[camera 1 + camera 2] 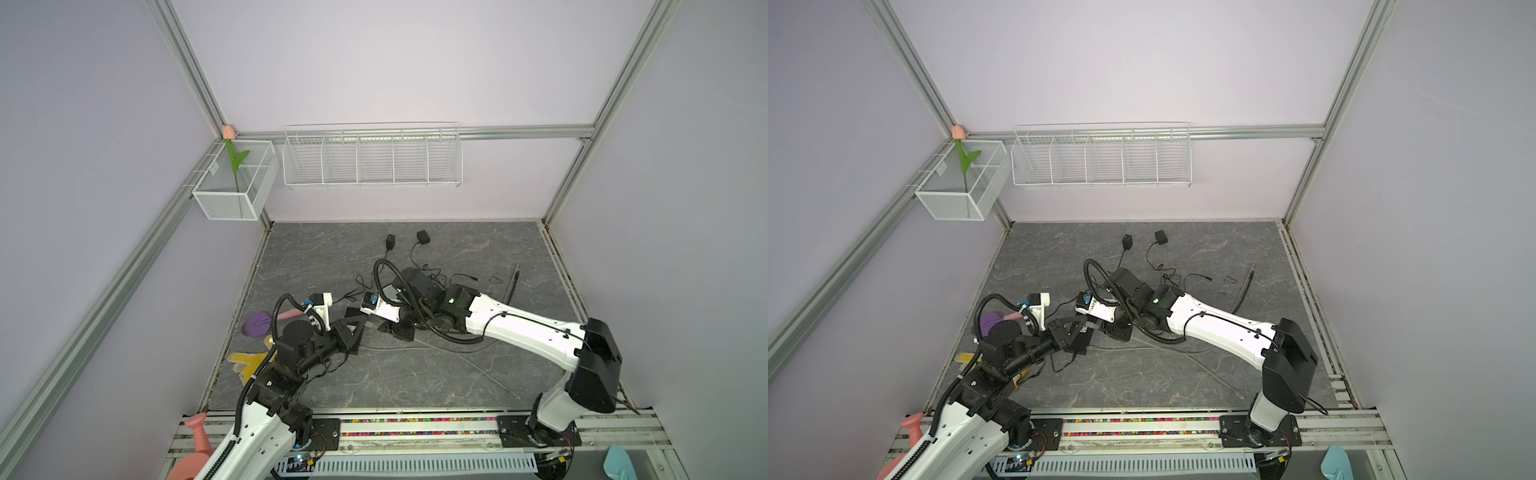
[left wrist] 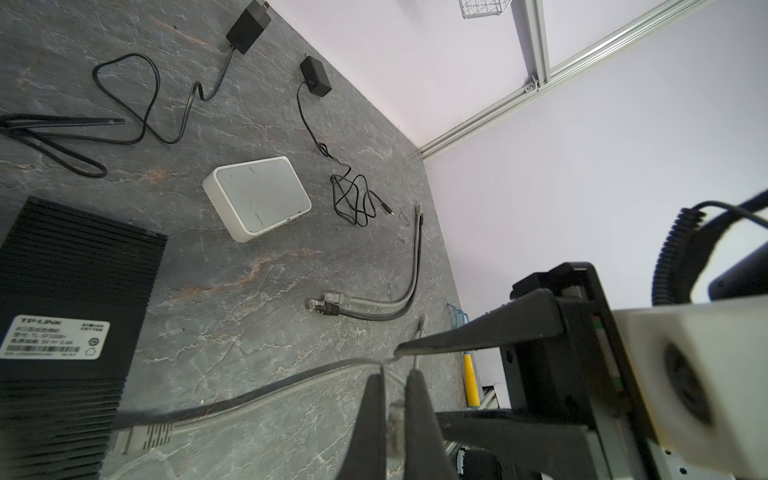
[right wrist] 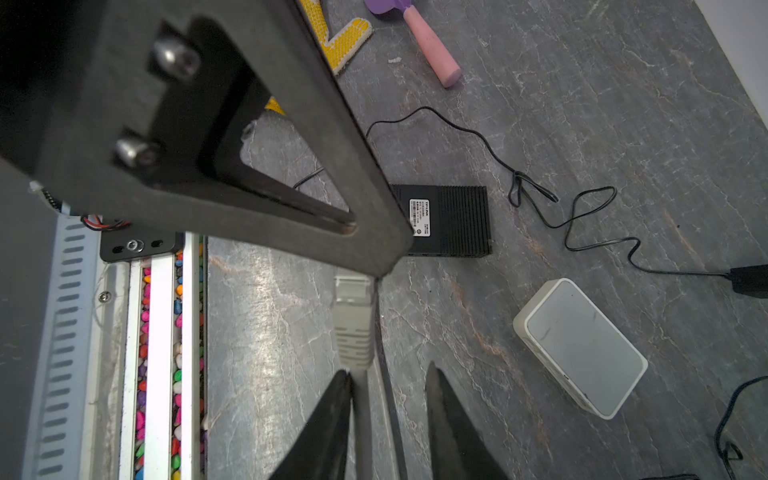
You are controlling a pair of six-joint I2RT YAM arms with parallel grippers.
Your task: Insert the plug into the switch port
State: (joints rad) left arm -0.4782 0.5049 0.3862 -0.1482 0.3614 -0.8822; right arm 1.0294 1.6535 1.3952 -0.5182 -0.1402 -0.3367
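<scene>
**A:** Where is the plug?

**B:** A little left of the middle of the desk [image 1: 415, 386], between the two arms. The pale grey plug [image 3: 353, 324] points left, toward the left gripper [image 2: 395, 374]. In the right wrist view its clear tip sits right at that gripper's fingertip.

**A:** So the left jaws have it?

**B:** They are closed down narrow. In the left wrist view a pale ridged piece is pinched between them, and it looks like the plug's front end.

**A:** And the right gripper [image 3: 388, 368]?

**B:** Its jaws stand partly open, astride the grey cable [image 3: 360, 415] just behind the plug's boot. The cable lies against one finger [image 3: 328, 419]. The other finger is clear of it.

**A:** The switch?

**B:** The black switch [image 3: 453, 220] lies label up, just left of the plug, partly under the left gripper in both top views. The plug is not in a port, and I cannot make out the port side. A white switch [image 3: 582, 345] lies farther back and to the right, apart from the black one.

**A:** Anything else close by?

**B:** A second plug [image 2: 143, 436], on a darker flat cable, lies on the desk with its tip just beside the black switch's edge. Two black power adapters [image 1: 390, 240] sit at the far side, with thin leads trailing toward the middle.
</scene>
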